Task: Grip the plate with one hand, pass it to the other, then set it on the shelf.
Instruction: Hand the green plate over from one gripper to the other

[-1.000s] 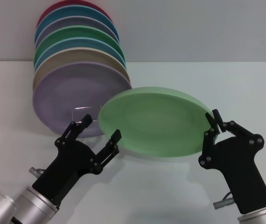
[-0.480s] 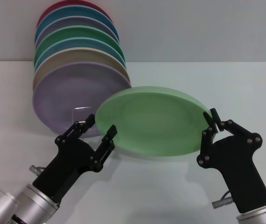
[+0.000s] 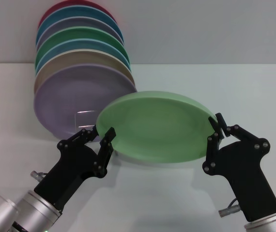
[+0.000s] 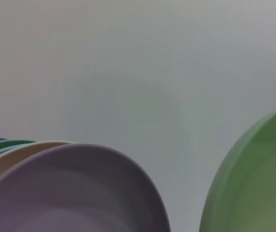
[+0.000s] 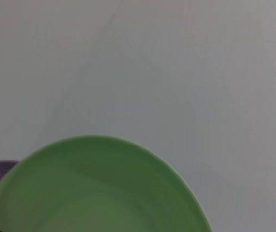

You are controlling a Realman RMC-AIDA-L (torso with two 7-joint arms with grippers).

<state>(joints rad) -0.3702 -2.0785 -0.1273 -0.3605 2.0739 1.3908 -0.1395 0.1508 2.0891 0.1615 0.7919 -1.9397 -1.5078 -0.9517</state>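
The pale mint-green plate (image 3: 157, 128) hangs tilted above the white table, and it also shows in the left wrist view (image 4: 254, 193) and the right wrist view (image 5: 94, 193). My right gripper (image 3: 218, 126) is shut on the plate's right rim and holds it up. My left gripper (image 3: 100, 134) is at the plate's left rim. Its fingers stand on either side of the rim, narrowed but still open. Only a thin silver loop of the wire shelf (image 3: 83, 112) shows, in front of the lavender plate (image 3: 75, 96).
Several coloured plates stand on edge in a row at the back left, with the lavender plate (image 4: 70, 193) in front and a darker green plate (image 3: 87, 35) farther back. The white table (image 3: 254, 92) extends to the right.
The right gripper has carried the plate a little to the left. The left gripper's fingers have narrowed around the plate's left rim.
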